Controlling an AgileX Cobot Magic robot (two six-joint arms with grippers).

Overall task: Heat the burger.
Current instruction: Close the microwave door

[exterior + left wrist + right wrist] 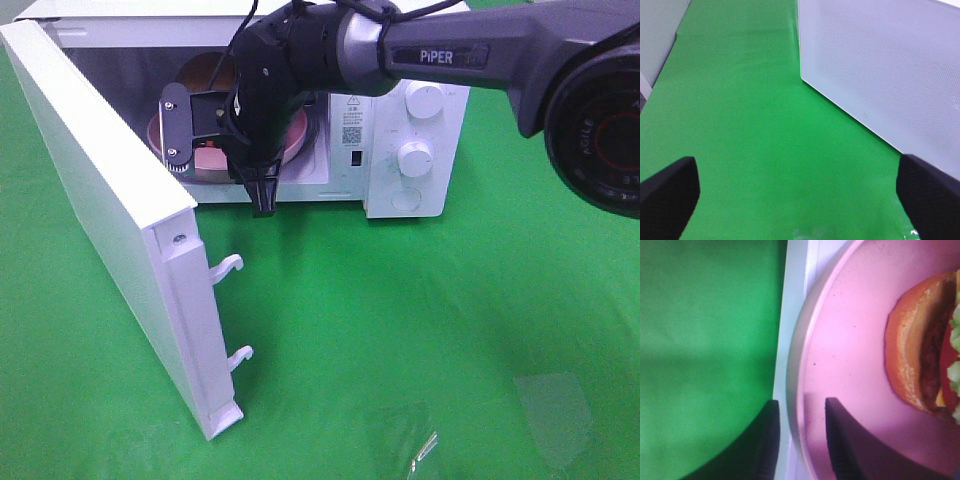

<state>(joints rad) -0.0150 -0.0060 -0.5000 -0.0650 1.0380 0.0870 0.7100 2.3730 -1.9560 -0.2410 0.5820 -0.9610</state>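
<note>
The burger, golden bun over dark patty and green lettuce, stands upright on a pink plate. In the exterior high view the plate sits inside the open microwave, and the arm hides part of the burger. My right gripper straddles the plate's front rim, one finger outside and one inside, with a small gap on each side. From above, the right gripper points down at the microwave's sill. My left gripper is wide open over the green cloth, holding nothing.
The microwave door stands swung out to the left, its latch hooks facing right. The microwave's open door is close beside the left gripper. A clear plastic sheet and a small scrap lie on the cloth at the front right.
</note>
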